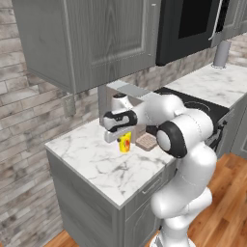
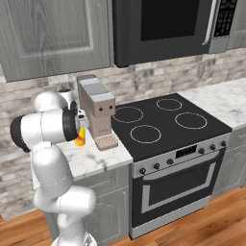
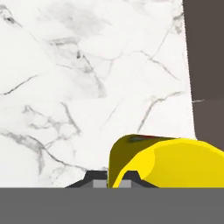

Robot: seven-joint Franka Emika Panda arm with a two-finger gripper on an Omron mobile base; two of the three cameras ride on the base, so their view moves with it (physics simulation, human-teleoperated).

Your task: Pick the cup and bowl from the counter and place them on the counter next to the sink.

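The cup [image 1: 125,143] sits just left of centre in the left base view, under the gripper [image 1: 119,136], with its bottom close to the counter [image 1: 91,161]; whether it touches the marble or has cleared it, I cannot tell. In the right base view the cup [image 2: 80,138] shows as a yellow sliver at middle left, between the arm and the brown coffee machine [image 2: 98,114]. In the hand view the cup [image 3: 166,162] takes up the lower right, its rim wall running down between the 2 fingertips [image 3: 89,179].

The gripper is closed tight on the cup, pinching 1 side of the rim, not wrapping the body.

For the step in hand, a straight rise seems best, since a rim pinch could let the cup swing or slip if the wrist turns fast. The coffee machine stands just beside it, so clearing its drip tray [image 1: 146,141] before moving sideways looks wise.

The cup's long axis runs near vertical, mouth towards the gripper, with perhaps a slight lean in the left base view.
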